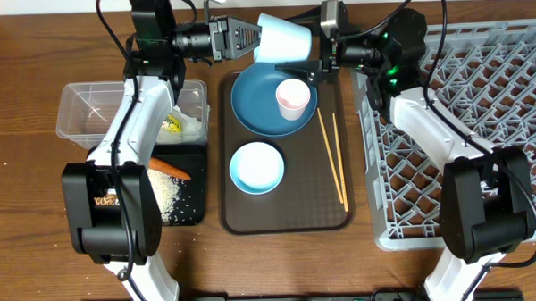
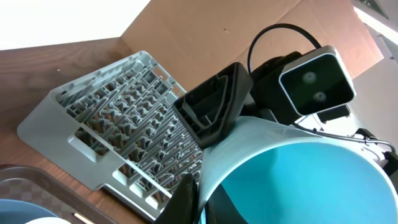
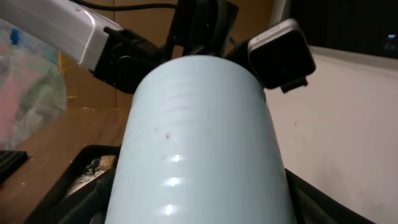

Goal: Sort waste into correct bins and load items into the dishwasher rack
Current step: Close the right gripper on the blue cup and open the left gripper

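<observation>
the light blue cup (image 3: 199,137) is smooth plastic with a soft sheen. the dishwasher rack (image 2: 106,118) is matt grey plastic. the chopsticks (image 1: 331,157) are bare wood. the table (image 1: 20,222) is grained wood. the tub (image 1: 67,108) is clear glossy plastic.

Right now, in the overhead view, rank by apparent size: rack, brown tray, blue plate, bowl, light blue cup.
1. Rack
2. Brown tray
3. Blue plate
4. Bowl and light blue cup look alike; the cup is held up nearer the camera, so unranked.
</observation>
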